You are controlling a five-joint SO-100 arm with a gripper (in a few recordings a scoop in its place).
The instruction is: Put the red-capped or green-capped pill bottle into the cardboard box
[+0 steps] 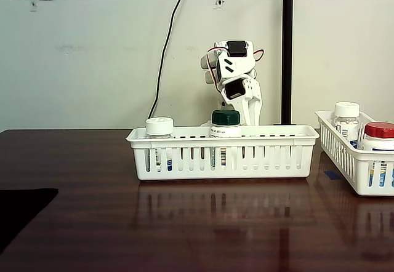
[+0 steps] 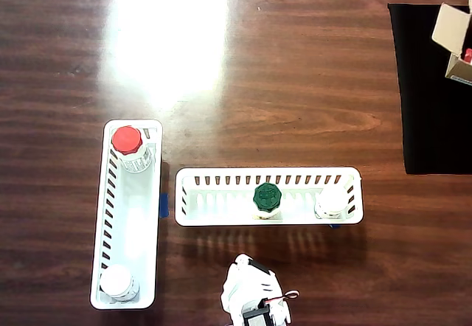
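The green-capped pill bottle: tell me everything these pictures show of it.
The green-capped pill bottle has a white plastic-looking body and a dark green ribbed screw cap, closed. It stands upright near the middle of the white slotted basket that lies crosswise in front of the arm, its cap rising above the rim in the fixed view. A white-capped bottle shares that basket, standing apart from it. The gripper hangs behind the basket, not touching the bottle. Its label is partly hidden by the slats.

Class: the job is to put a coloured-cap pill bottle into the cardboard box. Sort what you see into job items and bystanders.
Job items: green-capped pill bottle, red-capped pill bottle, cardboard box, gripper.

Bystanders: two white-capped bottles, two white baskets, black mat.
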